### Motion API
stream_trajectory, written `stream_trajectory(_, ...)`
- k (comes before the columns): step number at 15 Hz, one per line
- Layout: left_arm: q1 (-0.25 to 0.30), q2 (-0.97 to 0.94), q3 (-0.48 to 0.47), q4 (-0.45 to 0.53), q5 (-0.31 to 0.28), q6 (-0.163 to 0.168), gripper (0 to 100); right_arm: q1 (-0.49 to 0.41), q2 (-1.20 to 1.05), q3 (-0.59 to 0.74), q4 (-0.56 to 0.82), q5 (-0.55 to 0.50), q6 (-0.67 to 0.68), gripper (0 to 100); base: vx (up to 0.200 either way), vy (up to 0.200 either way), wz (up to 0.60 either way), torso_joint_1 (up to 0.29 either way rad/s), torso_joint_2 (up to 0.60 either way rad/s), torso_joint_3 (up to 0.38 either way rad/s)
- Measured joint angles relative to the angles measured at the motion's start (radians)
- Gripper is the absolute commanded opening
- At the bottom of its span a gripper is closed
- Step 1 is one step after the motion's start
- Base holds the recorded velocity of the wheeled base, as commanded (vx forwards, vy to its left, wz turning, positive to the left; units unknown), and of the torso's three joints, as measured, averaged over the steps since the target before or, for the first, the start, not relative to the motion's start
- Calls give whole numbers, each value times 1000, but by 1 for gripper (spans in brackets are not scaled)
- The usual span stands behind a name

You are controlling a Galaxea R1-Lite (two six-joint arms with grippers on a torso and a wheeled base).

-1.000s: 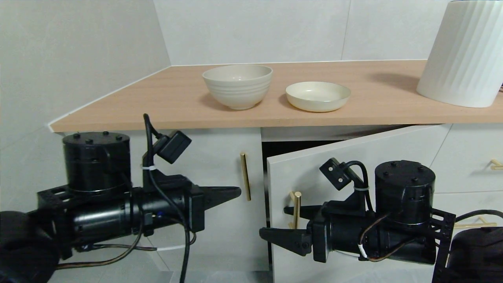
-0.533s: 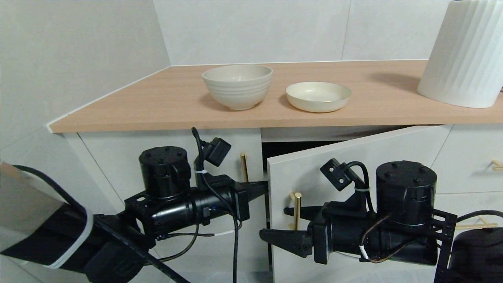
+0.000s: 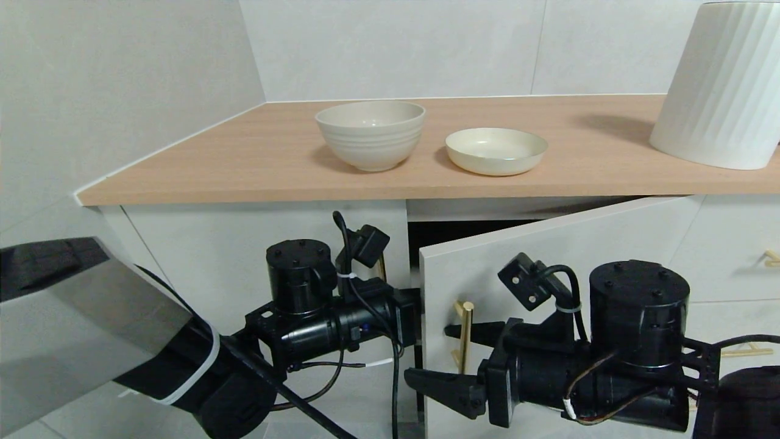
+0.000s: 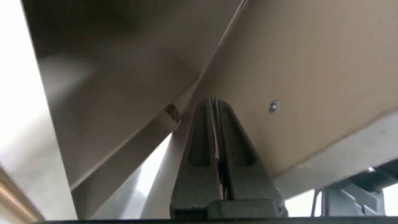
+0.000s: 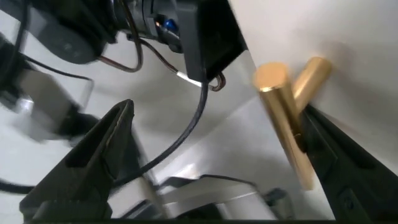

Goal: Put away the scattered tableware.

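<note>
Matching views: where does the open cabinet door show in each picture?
Head view: cabinet door, ajar at centre-right under the counter, gold handle on it.
Left wrist view: apparently its tan inner face, beside the shut left gripper.
Right wrist view: its white front, behind the handle, between the fingers of the open right gripper.
Shared landmark: the gold handle in head and right wrist views; the left gripper at the door's edge.

"What did the room look like?"

"Pale tiled walls (image 3: pixel 122 91) met in a corner behind a wood-topped counter (image 3: pixel 244 164)."

"And underneath?"

"White cupboard fronts. The left door (image 3: pixel 213 256) sat shut. The right door (image 3: pixel 579 238) stood ajar, dark in the gap beside it, with an upright brass handle (image 3: pixel 464 332). Further right were white drawer fronts (image 3: pixel 737 244) with brass pulls. The light was soft and even."
</note>
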Motion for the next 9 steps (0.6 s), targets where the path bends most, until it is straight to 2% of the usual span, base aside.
stream_trajectory(3, -17, 5, 5, -16, 22, 0, 0, -10, -16, 11, 13, -128, -45, 100, 0, 0, 0, 0, 0, 0)
stream_trajectory(9, -47, 3, 7, -16, 26, 0, 0, -60, -153, -13, 221, -151, -57, 100, 0, 0, 0, 0, 0, 0)
